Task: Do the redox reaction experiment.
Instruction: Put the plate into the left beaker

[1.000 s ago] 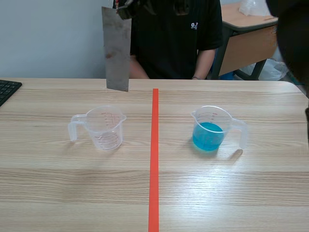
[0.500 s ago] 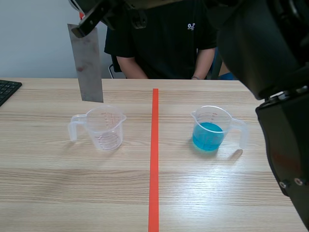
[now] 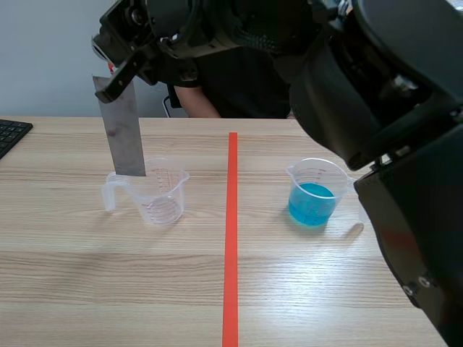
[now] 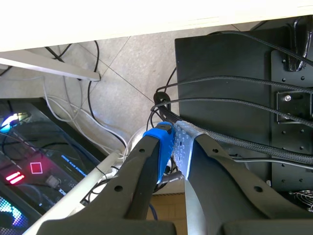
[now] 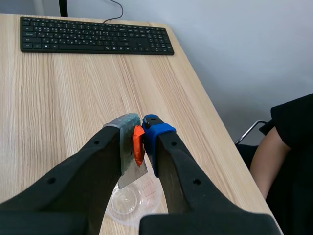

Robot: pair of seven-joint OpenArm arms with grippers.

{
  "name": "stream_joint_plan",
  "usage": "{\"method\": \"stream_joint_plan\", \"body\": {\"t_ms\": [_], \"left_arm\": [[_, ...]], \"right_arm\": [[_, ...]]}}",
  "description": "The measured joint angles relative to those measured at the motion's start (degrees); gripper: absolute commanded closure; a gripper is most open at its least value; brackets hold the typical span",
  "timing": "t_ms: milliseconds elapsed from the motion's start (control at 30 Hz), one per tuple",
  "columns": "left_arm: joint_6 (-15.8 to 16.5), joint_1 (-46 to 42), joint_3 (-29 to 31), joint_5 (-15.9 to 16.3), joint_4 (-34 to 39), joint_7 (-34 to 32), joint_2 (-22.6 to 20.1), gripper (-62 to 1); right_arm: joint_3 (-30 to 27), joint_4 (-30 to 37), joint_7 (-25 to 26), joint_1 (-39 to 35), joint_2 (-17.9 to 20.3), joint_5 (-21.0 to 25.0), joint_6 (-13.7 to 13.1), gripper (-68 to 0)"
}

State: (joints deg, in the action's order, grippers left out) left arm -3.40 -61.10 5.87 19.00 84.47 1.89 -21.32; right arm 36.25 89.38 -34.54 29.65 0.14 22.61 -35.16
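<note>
While right jaws clamp its top and left meet, metal strip hangs near-upright.

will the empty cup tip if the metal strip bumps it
Probably slides or tips easily: the empty cup is thin clear plastic, nothing inside. Its side handle may make it swivel. The metal strip hangs straight, so likely stiff.
</note>
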Motion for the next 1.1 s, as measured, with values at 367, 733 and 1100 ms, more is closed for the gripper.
{"method": "stream_joint_plan", "body": {"t_ms": [367,733,1100], "left_arm": [[0.0,0.0,0.0,0.0,0.0,0.0,0.0,-17.6],[0.0,0.0,0.0,0.0,0.0,0.0,0.0,-36.5],[0.0,0.0,0.0,0.0,0.0,0.0,0.0,-54.8]], "right_arm": [[0.0,-6.3,5.4,0.0,0.0,-5.2,0.4,-1.5],[0.0,-12.0,12.1,0.0,0.0,-8.9,0.9,-1.5],[0.2,-19.8,20.7,0.0,0.0,-15.1,1.1,-1.5]]}}
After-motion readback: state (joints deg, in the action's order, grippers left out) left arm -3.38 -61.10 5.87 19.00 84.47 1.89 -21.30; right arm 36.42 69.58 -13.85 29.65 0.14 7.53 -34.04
